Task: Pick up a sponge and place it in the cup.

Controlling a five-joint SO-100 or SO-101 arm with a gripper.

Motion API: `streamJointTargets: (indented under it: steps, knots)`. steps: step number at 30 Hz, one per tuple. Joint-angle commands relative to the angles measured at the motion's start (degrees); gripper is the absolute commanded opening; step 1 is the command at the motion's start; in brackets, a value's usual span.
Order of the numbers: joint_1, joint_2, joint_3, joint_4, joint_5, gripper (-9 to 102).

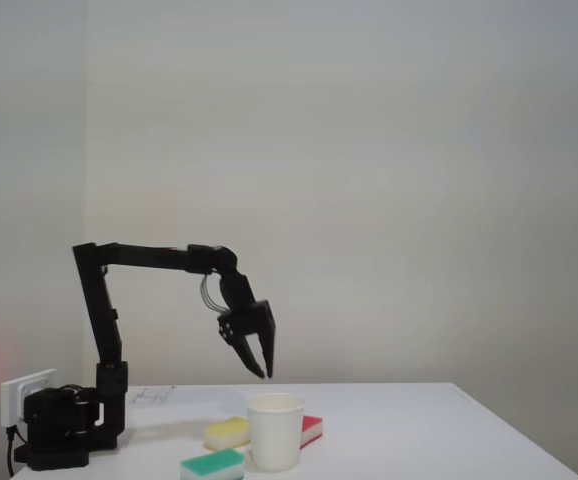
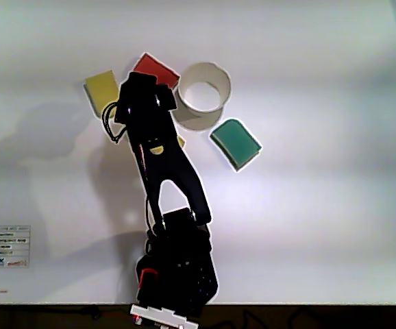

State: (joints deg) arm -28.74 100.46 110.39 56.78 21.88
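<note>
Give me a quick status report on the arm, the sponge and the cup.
Black two-finger gripper raised above the table, empty, jaws near closed. Small yellow rectangular sponge on the table, untouched, left of the white paper cup in the fixed view. Cup upright, nothing seen inside.

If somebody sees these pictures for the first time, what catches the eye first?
The black robot arm, raised with its gripper hanging in the air above the table. Below it, the fixed view shows the plain white paper cup with three sponges close around: small yellow rectangular sponge, green-topped sponge and red sponge.
</note>
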Motion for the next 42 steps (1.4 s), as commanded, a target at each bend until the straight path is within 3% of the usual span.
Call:
streamJointTargets:
  steps: [1, 13, 18, 22, 27, 33, 42]
  knots:
    - [-0.35, -1.58, -1.49, -2.29, 0.53, 3]
    - [-1.23, -10.37, -4.92, -7.91, 4.83, 4]
    - [-1.85, -8.17, -3.69, -7.03, 5.1, 9]
    - [-2.2, -6.42, -2.64, -6.94, 3.78, 22]
    - [-3.16, -4.48, -0.62, -6.94, 3.69, 22]
    - [-4.57, -4.39, 1.76, -6.94, 7.38, 33]
    - [-5.19, -9.67, -2.81, -7.12, 12.92, 37]
